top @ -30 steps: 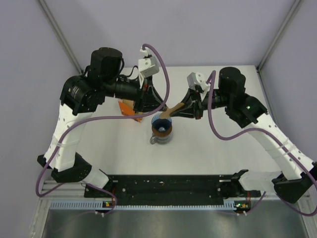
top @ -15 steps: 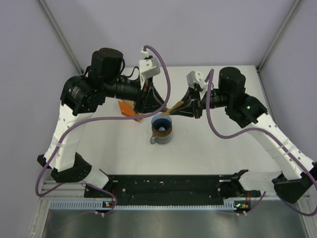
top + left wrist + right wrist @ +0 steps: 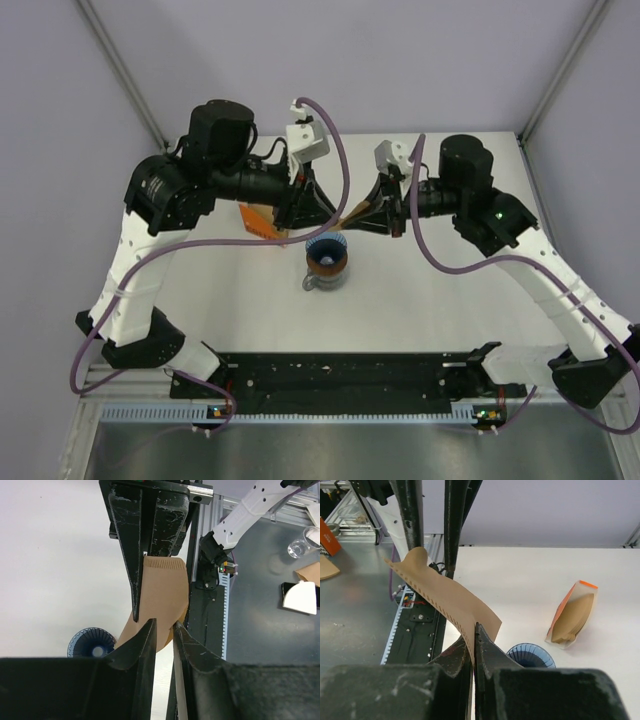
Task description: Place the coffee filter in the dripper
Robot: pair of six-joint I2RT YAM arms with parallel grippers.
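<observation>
The coffee filter [image 3: 349, 217], a tan paper fan, hangs in the air just above and behind the dripper [image 3: 326, 253], a blue ribbed cone on a grey jug. My right gripper [image 3: 354, 222] is shut on one edge of the filter [image 3: 445, 597], with the dripper [image 3: 530, 655] just beyond its tips [image 3: 474, 626]. My left gripper [image 3: 333, 221] faces it from the left. Its jaws [image 3: 163, 624] stand a little apart at the filter's [image 3: 162, 595] opposite edge, not closed on it. The dripper [image 3: 91, 642] shows empty below.
The orange-and-white pack of brown filters [image 3: 258, 217] lies on the white table left of the dripper, but right of it in the right wrist view [image 3: 572, 615]. The grey jug [image 3: 318, 281] carries the dripper. The black base rail [image 3: 330, 372] runs along the near edge.
My right gripper still holds the filter just above and behind the dripper's rim. My left gripper has opened a little wider beside the filter.
</observation>
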